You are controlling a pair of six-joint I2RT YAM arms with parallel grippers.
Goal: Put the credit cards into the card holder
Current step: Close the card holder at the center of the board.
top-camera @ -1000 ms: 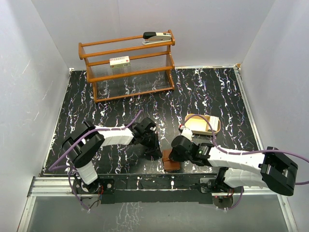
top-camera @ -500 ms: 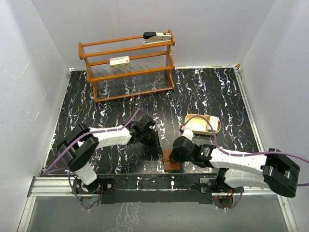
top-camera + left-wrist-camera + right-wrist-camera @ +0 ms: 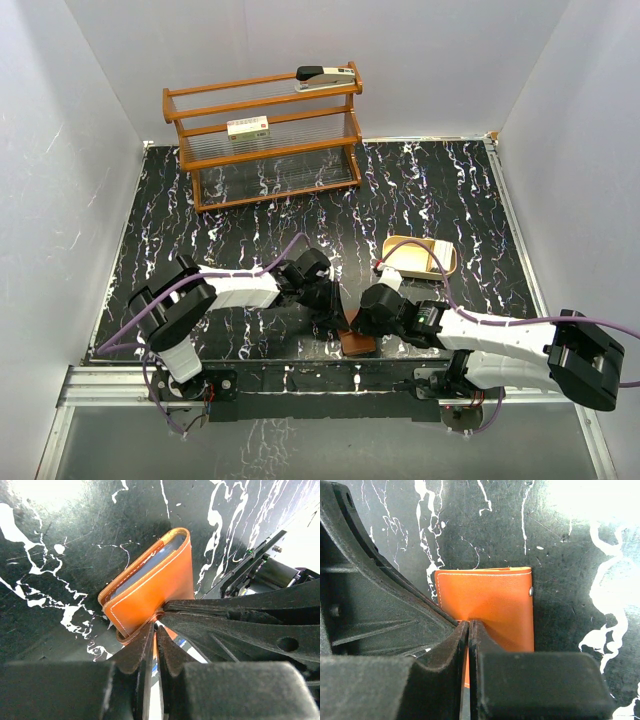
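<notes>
The card holder [image 3: 357,343] lies closed on the table [image 3: 450,190], very near its front edge and about at the middle of that edge, between the two arms. The left gripper [image 3: 155,627] comes to it from the left side. Its fingers are almost together, with only a thin strip of the brown leather between them, so it is clamped on the card holder's edge. The right gripper [image 3: 469,624] comes from the right side and pinches the same edge in the same way, with the jaws nearly closed on the leather. The tips of both grippers meet at almost one spot. Between the two leaves of the card holder the pale blue-grey edge of the plastic sleeves [image 3: 150,566] can be seen. A tan tray [image 3: 445,268] stands just behind the right gripper. Near the far edge stands a wooden rack [image 3: 275,195] with a stapler [image 3: 325,76] on top and a white box [image 3: 248,127] on its shelf.
</notes>
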